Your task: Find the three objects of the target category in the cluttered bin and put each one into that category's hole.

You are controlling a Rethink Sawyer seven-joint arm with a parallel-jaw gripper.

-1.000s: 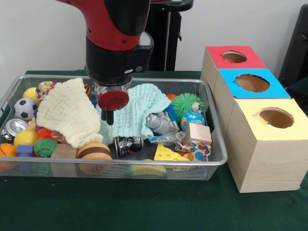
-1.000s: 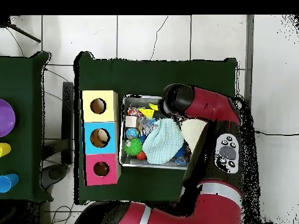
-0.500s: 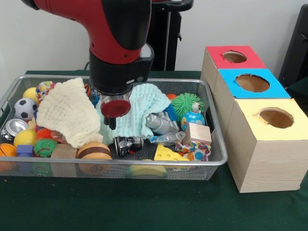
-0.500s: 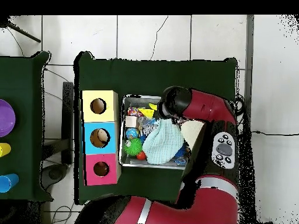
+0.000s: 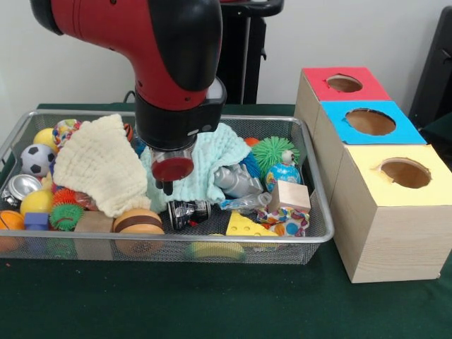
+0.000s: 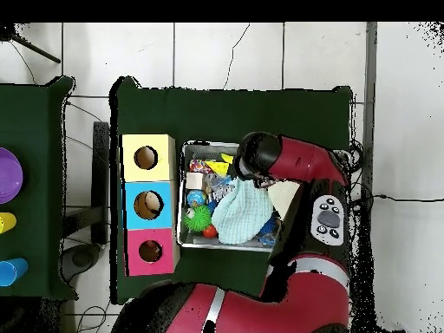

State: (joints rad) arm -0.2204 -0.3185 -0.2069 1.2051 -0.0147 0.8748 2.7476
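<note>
The wire mesh bin [image 5: 212,242] sits on the green table, full of toys. A crinkled cream-yellow cloth [image 5: 99,166] lies at its left. A mint-green cloth [image 5: 212,157] lies in the middle. A small speckled multicoloured fabric piece [image 5: 284,221] lies at the front right corner. My gripper [image 5: 166,186] hangs low over the seam between the two cloths, at the mint cloth's front edge. In the overhead view the arm hides the gripper. The mint cloth [image 6: 238,212] and part of the cream cloth [image 6: 284,196] show there in the bin [image 6: 182,204].
Three wooden boxes with round holes stand right of the bin: red [image 5: 342,85], blue [image 5: 371,121], yellow [image 5: 402,173]. The bin also holds a soccer ball [image 5: 35,159], a silver can [image 5: 20,187], a green spiky ball [image 5: 274,152], a wooden block [image 5: 289,194] and a cheese wedge [image 5: 247,226].
The arm has come lower and slightly right, bringing the gripper down towards the front edge of the mint cloth. The cloths and toys have not moved.
</note>
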